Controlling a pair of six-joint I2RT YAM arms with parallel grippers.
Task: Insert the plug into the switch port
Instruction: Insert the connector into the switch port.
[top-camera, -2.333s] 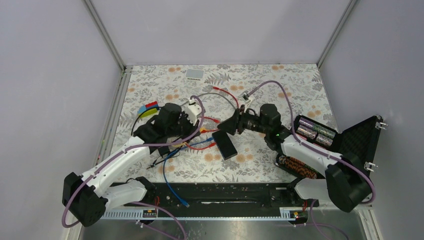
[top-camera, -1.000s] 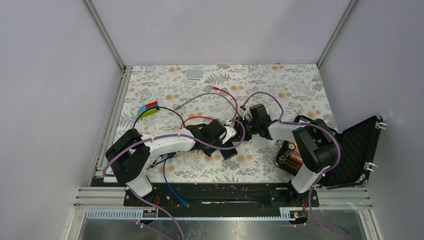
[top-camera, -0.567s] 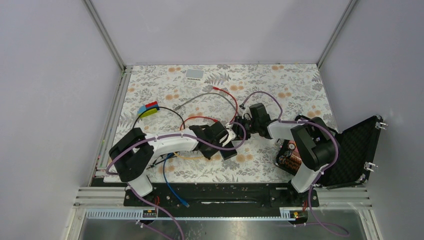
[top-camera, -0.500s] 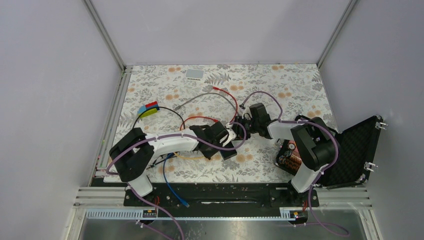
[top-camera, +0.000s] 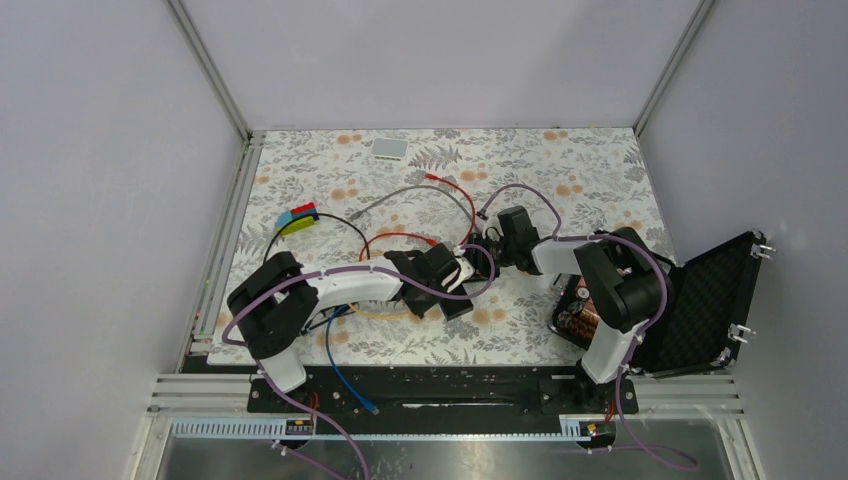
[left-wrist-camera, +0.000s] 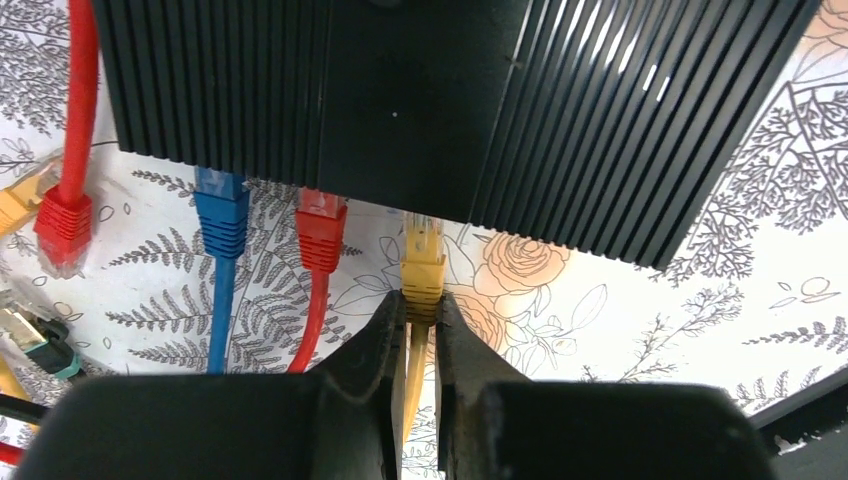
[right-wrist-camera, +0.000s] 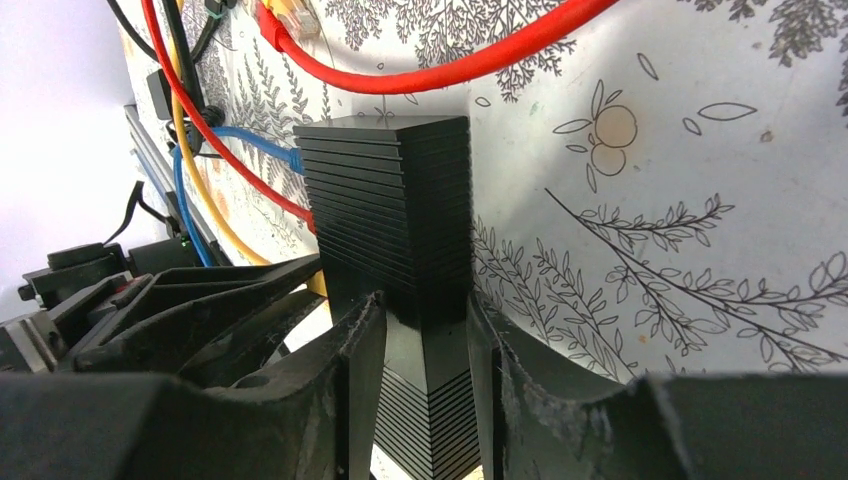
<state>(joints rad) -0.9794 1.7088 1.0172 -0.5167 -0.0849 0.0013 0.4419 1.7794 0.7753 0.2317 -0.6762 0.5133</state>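
The left arm folds sharply at its elbow above its base, then runs low and rightward toward the middle, with its gripper pointing steeply down. Its jaws are pinched almost together on a yellow plug, one of the fingers on each side of the boot. The right arm doubles back over its base and stretches leftward, wrist low. Its jaws are part open around the narrow end of a black box, not yet closed on it.
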